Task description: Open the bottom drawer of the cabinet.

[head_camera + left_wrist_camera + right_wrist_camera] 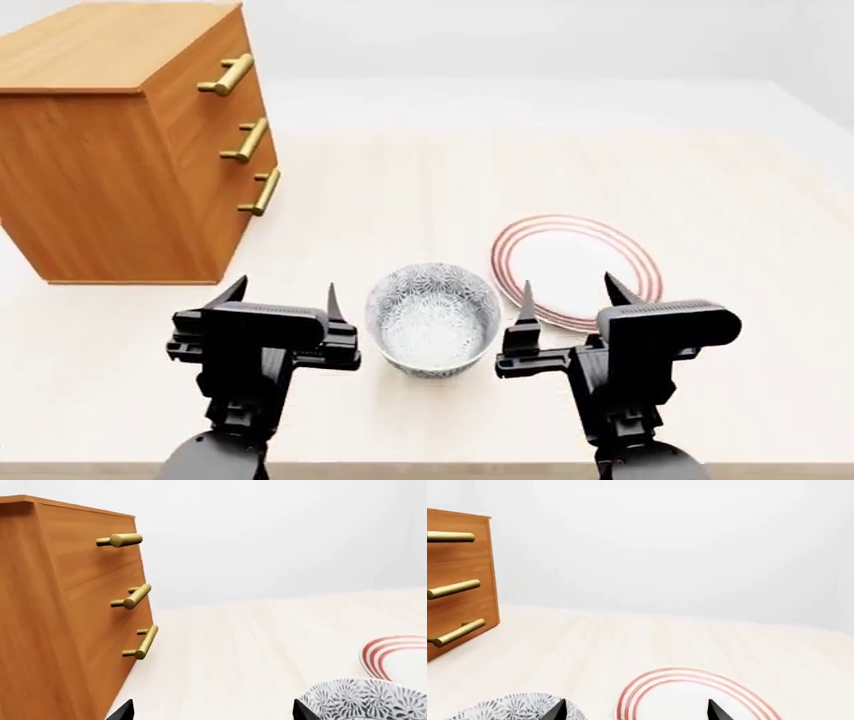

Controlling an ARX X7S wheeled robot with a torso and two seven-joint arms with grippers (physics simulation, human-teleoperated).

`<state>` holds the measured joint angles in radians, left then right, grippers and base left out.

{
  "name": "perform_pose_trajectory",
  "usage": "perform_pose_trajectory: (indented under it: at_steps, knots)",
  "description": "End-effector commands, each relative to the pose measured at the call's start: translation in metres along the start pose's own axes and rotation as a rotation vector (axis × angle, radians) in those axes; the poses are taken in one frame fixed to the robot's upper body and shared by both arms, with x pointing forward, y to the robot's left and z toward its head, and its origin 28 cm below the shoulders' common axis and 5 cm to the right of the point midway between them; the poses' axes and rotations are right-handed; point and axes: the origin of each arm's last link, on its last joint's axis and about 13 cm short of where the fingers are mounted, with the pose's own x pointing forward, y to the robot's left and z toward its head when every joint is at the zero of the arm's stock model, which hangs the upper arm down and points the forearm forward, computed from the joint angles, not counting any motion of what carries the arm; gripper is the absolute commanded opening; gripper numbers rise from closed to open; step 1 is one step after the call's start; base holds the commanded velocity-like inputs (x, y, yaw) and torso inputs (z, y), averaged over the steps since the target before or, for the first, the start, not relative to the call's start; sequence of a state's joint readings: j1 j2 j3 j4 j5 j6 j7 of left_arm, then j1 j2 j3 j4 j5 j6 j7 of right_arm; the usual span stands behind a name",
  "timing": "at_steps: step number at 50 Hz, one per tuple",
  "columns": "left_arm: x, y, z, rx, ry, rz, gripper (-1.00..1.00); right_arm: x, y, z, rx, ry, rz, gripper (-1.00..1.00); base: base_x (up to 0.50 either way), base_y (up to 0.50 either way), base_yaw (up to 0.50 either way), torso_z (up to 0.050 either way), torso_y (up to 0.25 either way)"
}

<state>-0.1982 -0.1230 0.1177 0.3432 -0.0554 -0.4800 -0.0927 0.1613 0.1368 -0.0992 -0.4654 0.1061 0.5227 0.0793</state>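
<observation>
Orange-brown wood stood far left on the pale surface: the cabinet, its bottom drawer flush and shut. Both pincers hung near, empty, fingers spread apart: left pincer, right pincer, the patterned bowl between them, a red-ringed plate beside.

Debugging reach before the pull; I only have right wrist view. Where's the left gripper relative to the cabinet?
Observer: Head view shows the left gripper open, hanging over the table in front of the cabinet, touching nothing.
Operator: Bottom drawer shut?
Observer: Yes, the bottom drawer sits flush with the two above.
Operator: What's beside the left gripper?
Observer: A patterned bowl stands between it and the right gripper, which is open above the red-ringed plate.
</observation>
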Motion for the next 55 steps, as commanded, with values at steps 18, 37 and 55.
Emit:
perform_pose_trajectory:
  at_steps: [18, 37, 55]
  knots:
    - [0.0033, 0.0018, 0.0041, 0.01, -0.005, 0.009, 1.0, 0.0017, 0.0006, 0.0024, -0.025, -0.018, 0.002, 1.0, 0.5, 0.0, 0.0, 0.0, 0.0]
    - [0.0029, 0.0022, 0.0004, 0.011, 0.001, 0.011, 1.0, 0.0025, 0.0017, -0.0007, -0.015, -0.01, 0.007, 1.0, 0.37, 0.0, 0.0, 0.0, 0.001]
    - [0.0103, 0.0063, 0.0088, 0.117, 0.092, 0.0, 1.0, 0.0038, 0.0017, -0.0013, -0.035, 0.011, 0.0, 1.0, 0.0, 0.0, 0.0, 0.0, 0.0]
